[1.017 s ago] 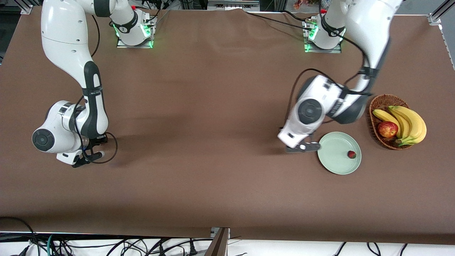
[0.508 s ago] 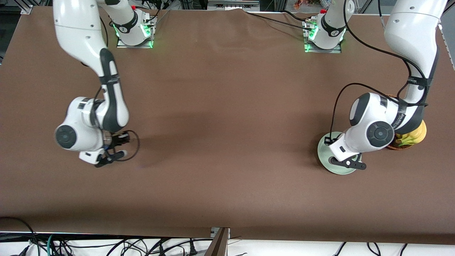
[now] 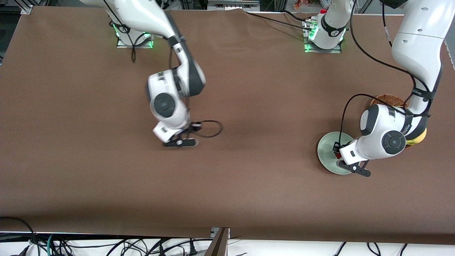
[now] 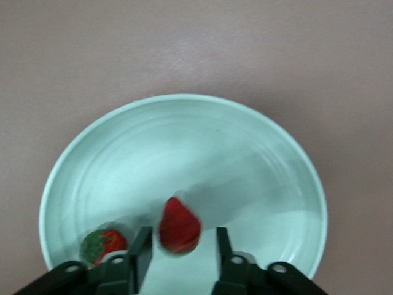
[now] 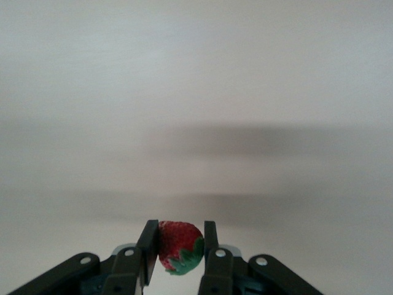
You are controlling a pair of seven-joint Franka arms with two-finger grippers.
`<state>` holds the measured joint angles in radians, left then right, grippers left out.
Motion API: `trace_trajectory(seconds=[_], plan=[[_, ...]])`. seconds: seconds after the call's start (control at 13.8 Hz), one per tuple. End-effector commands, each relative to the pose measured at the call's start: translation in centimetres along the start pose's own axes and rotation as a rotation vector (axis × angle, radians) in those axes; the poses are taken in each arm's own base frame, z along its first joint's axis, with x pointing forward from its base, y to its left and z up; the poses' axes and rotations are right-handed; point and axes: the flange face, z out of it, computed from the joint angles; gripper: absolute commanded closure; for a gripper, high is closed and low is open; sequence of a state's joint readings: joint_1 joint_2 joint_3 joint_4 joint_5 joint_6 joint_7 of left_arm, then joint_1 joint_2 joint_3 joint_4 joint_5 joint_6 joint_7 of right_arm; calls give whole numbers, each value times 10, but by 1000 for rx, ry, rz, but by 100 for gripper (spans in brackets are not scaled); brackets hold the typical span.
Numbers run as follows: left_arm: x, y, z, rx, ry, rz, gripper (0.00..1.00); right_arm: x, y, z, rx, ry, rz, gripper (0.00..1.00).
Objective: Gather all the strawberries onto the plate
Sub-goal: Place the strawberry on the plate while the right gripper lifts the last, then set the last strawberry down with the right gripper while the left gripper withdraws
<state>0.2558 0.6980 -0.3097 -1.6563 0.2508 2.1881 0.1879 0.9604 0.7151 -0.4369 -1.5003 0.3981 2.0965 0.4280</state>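
Note:
The pale green plate (image 3: 325, 145) lies toward the left arm's end of the table and fills the left wrist view (image 4: 184, 153). My left gripper (image 3: 352, 166) hangs low over it, open (image 4: 179, 246). One strawberry (image 4: 179, 225) sits loose between its fingers, touching neither. A second strawberry (image 4: 101, 246), with a green cap, lies on the plate beside it. My right gripper (image 3: 179, 143) is over bare table near the middle. It is shut (image 5: 179, 249) on the third strawberry (image 5: 179, 246).
The brown wicker basket (image 3: 385, 97) stands beside the plate at the left arm's end, mostly hidden by the left arm. A bit of banana (image 3: 420, 137) shows past the arm. The brown cloth (image 3: 249, 106) covers the table.
My right arm swung from its end of the table toward the middle, carrying a strawberry. My left gripper came over the plate, and a second strawberry now sits in it.

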Motion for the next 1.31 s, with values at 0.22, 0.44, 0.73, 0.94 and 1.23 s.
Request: trace_trajectory(seconds=[0.22,0.44,0.73,0.94,1.23], plan=[[-2,-21,-35,1,52,-12,0,-44,-125,40,211,67,180,97],[0,-22,-54,-81,65,-74,0,-61,-146,52,226,41,148,96],[4,-8,-83,-187,33,-168,0,-70,-156,49,224,50,114,0],[5,-1,-77,-186,17,-175,0,-53,-147,32,224,78,101,0],[4,-1,-69,-189,4,-176,0,-16,-103,15,183,47,43,0]])
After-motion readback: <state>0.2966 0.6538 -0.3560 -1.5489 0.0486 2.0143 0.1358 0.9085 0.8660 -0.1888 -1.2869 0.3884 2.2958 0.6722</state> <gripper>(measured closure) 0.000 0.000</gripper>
